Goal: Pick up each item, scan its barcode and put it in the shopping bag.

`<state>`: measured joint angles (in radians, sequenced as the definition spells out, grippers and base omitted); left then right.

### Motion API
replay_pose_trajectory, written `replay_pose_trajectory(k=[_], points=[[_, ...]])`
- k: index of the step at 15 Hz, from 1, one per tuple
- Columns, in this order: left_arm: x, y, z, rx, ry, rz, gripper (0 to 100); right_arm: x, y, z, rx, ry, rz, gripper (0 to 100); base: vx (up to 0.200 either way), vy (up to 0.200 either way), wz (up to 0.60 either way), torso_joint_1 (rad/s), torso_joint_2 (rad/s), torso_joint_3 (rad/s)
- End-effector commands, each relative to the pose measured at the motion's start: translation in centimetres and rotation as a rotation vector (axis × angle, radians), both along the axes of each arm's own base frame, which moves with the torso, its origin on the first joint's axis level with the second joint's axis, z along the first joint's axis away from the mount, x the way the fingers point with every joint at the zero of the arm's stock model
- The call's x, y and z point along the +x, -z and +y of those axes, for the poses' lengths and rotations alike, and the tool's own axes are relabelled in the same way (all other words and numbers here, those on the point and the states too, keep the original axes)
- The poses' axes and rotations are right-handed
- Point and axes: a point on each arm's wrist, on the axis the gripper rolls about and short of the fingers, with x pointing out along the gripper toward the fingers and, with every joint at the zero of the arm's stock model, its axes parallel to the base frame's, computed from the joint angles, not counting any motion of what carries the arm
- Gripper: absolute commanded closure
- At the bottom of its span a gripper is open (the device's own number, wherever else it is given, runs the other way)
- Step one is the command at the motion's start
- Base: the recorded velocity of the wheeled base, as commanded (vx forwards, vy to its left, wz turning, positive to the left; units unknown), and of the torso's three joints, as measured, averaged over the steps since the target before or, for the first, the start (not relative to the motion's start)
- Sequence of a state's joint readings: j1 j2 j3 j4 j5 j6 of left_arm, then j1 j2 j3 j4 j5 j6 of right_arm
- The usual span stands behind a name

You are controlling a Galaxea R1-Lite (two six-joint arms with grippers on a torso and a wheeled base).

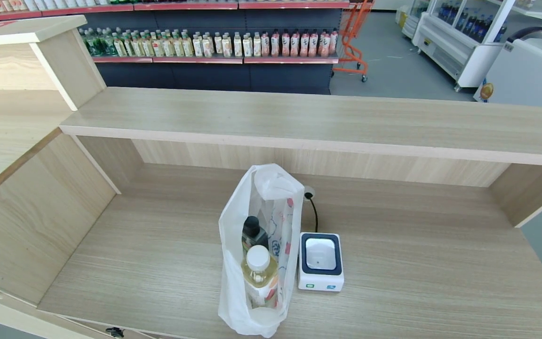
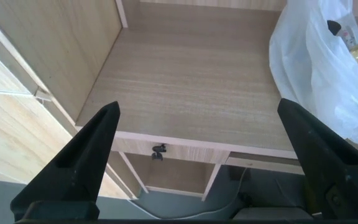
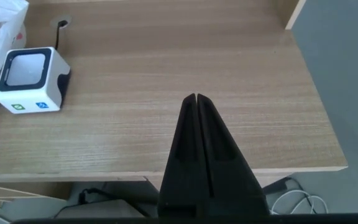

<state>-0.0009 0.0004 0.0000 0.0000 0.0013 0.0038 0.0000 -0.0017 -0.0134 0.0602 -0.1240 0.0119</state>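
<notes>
Fingers of left gripper (image 2: 199,104) spread wide; right gripper (image 3: 195,98) fingers pressed together. White shopping bag (image 1: 233,278) stands on bench (image 1: 417,263), just beside scanner (image 1: 321,261). It holds white-capped bottle (image 1: 258,263) and black-capped bottle (image 1: 252,228), their lower parts veiled by film.

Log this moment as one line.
white plastic shopping bag: holds white-capped yellow bottle, black-capped bottle | white box scanner: beside bag | left pincer: open, empty | right pincer: shut, empty
</notes>
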Motion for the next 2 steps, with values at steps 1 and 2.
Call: replay_pose_trajectory(k=[1,2], points=[[0.00,0.00,0.00,-0.001,0.000,0.000,0,0.01,-0.02,0.00,-0.001,0.000,0.001,100,0.000,0.000,0.00,0.000,0.00,0.000],[0.00,0.00,0.00,0.001,0.000,0.000,0,0.01,0.00,0.00,0.000,0.000,0.002,100,0.000,0.000,0.00,0.000,0.00,0.000]])
